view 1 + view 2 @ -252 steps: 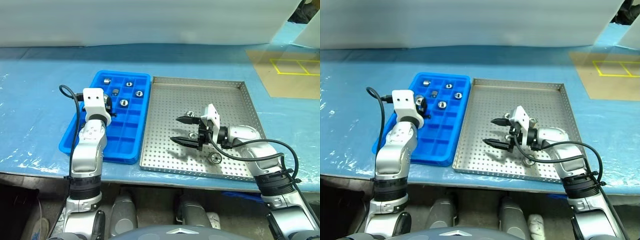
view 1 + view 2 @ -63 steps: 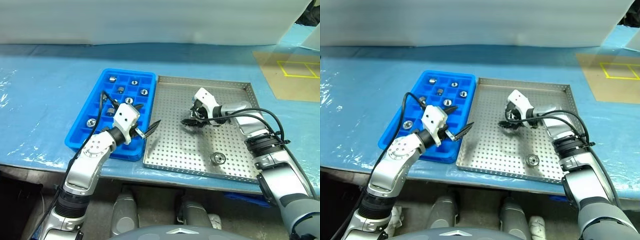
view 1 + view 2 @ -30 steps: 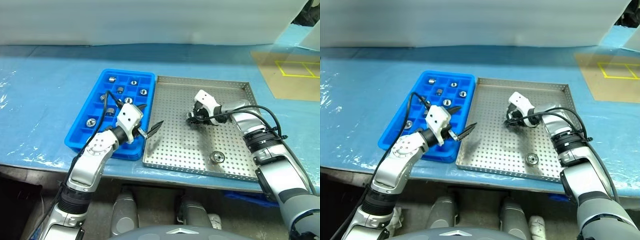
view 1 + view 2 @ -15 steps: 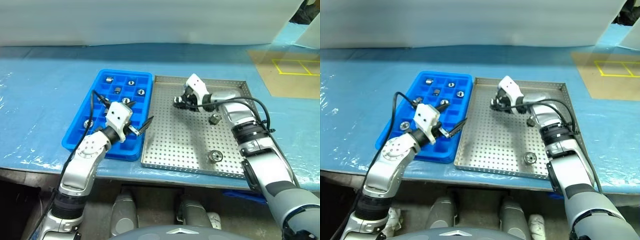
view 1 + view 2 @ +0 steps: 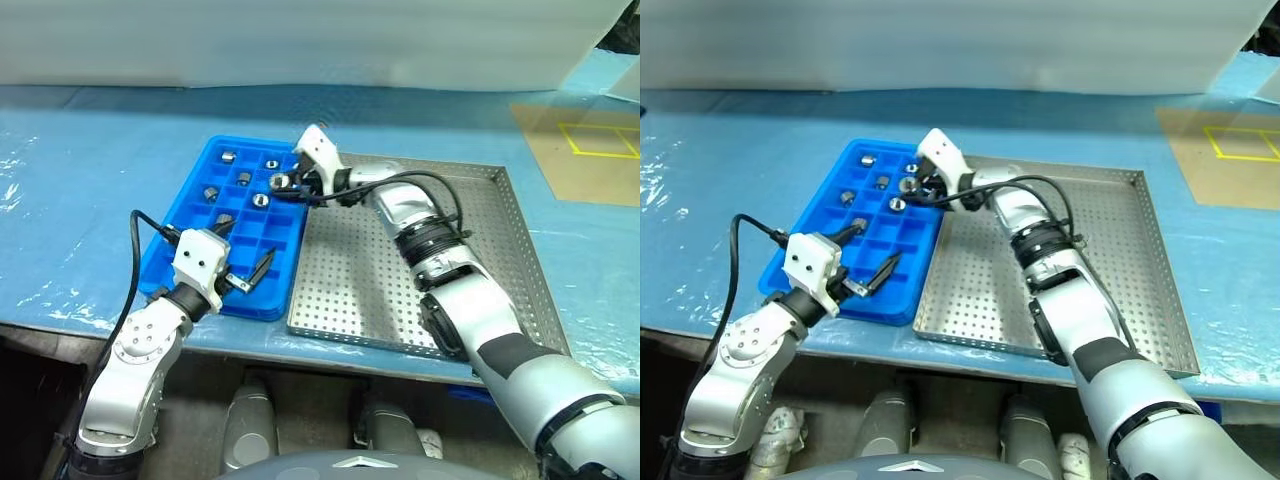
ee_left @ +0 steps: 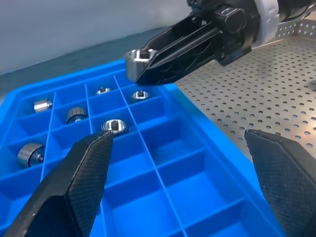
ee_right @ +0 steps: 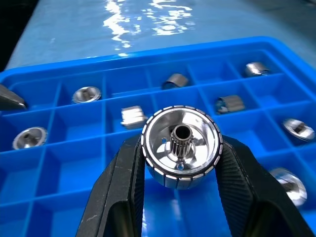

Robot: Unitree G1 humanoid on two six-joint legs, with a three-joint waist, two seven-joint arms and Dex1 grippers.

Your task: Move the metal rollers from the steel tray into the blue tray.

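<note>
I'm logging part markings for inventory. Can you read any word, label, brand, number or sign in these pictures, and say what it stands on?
No readable text: none on the blue tray, the steel tray, or the metal roller held in the right gripper.
Only sign-like mark: yellow taped outline on the brown sheet, without lettering.

We note the roller (image 7: 181,146) in the right gripper (image 7: 180,168) is polished, mirror-bright metal with a finely ribbed rim and a toothed hub. The gripper's fingers (image 7: 121,190) are matt black with a fine pebbled grain, seemingly plastic. The blue tray (image 5: 200,270) is smooth, slightly glossy plastic. The steel tray (image 5: 520,250) is dull silvery perforated sheet metal. The table cover (image 5: 90,180) looks like glossy, wrinkled blue film; we cannot confirm the material.
</note>
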